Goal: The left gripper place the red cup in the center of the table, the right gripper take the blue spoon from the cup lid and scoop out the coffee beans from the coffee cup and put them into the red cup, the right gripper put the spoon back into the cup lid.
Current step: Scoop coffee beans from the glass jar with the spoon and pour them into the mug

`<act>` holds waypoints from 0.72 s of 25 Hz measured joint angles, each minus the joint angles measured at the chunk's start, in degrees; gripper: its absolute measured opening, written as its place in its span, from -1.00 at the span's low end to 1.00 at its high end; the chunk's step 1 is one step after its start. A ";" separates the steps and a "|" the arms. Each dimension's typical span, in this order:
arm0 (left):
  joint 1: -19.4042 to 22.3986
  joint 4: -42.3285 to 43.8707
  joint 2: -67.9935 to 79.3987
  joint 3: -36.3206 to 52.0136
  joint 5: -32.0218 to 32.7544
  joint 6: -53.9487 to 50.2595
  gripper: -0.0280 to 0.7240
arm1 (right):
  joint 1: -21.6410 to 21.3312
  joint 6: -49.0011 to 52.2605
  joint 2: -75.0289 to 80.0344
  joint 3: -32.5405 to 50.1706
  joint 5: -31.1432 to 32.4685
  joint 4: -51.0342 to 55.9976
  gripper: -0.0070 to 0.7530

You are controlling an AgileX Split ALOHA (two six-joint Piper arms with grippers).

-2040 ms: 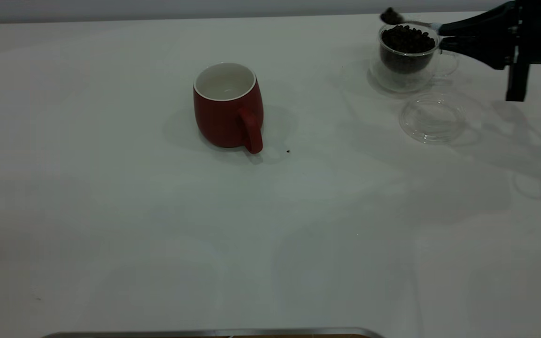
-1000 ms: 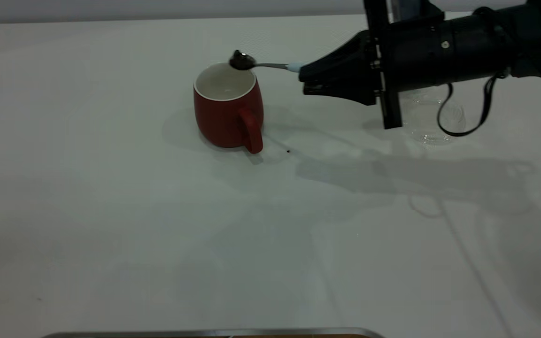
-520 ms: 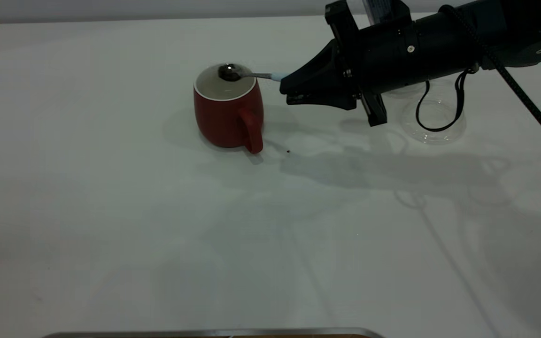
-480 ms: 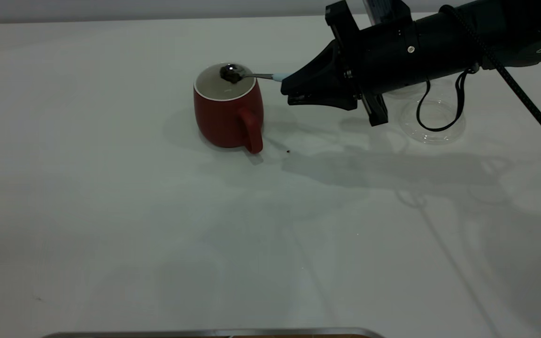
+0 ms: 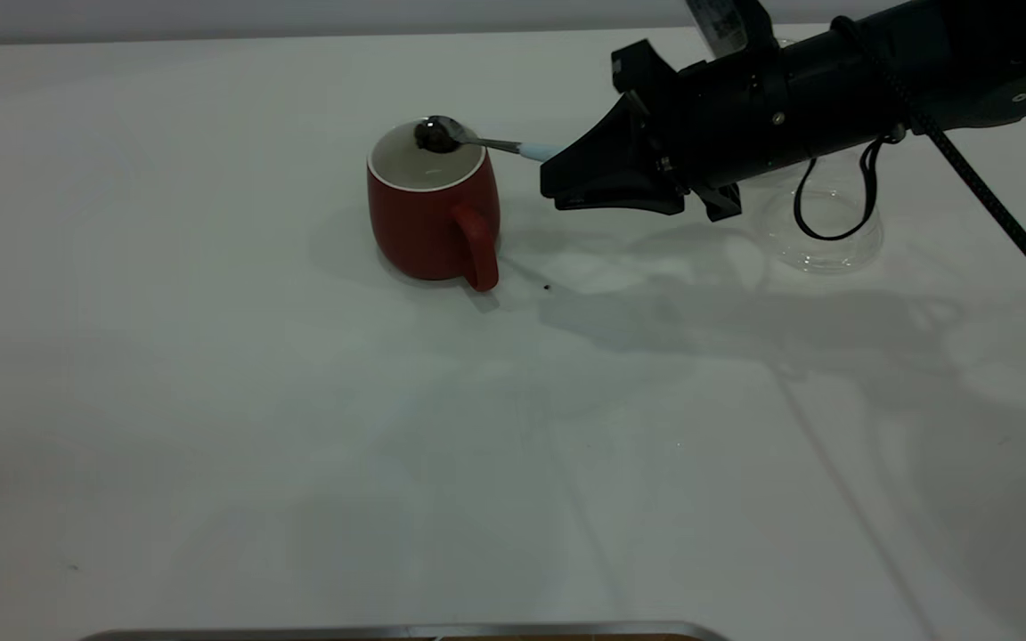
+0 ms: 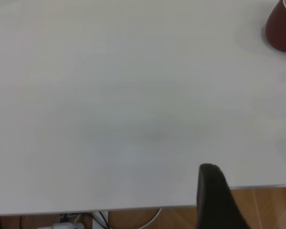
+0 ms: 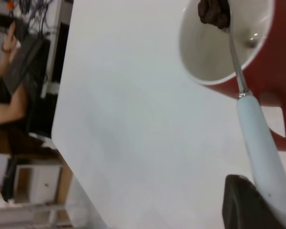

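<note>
Spoonful now tipping over the red cup (image 5: 432,214)
Right gripper (image 5: 557,178), pinching the blue spoon (image 5: 468,140), is rolling it; coffee beans (image 5: 429,136) are about to drop in.

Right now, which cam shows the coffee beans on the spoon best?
Right wrist view: the dark brown coffee beans sit large over the dark-red ceramic mug's white inside. Exterior shows a small dark clump; left wrist shows none.

The worktop (image 5: 299,427) is seen as smooth, white and matt. The red cup (image 5: 432,214) looks like smooth ceramic, dull red outside and shiny white inside. The blue spoon (image 7: 257,138) is made of shiny metal with a smooth pale handle. The cup lid (image 5: 825,233) looks like clear glass.
</note>
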 joint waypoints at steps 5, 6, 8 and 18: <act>0.00 0.00 0.00 0.00 0.00 0.00 0.27 | 0.35 -8.04 0.00 0.00 -0.63 -0.58 -0.73; 0.00 0.00 0.00 0.00 0.00 0.00 0.27 | 0.35 -9.62 0.00 0.00 -1.07 -0.77 -0.73; 0.00 0.00 0.00 0.00 0.00 0.00 0.27 | 0.35 -11.72 0.00 0.00 -2.07 -1.22 -0.73; 0.00 0.00 0.00 0.00 0.00 -0.13 0.27 | -0.05 -4.53 0.00 0.00 5.21 -0.28 -0.73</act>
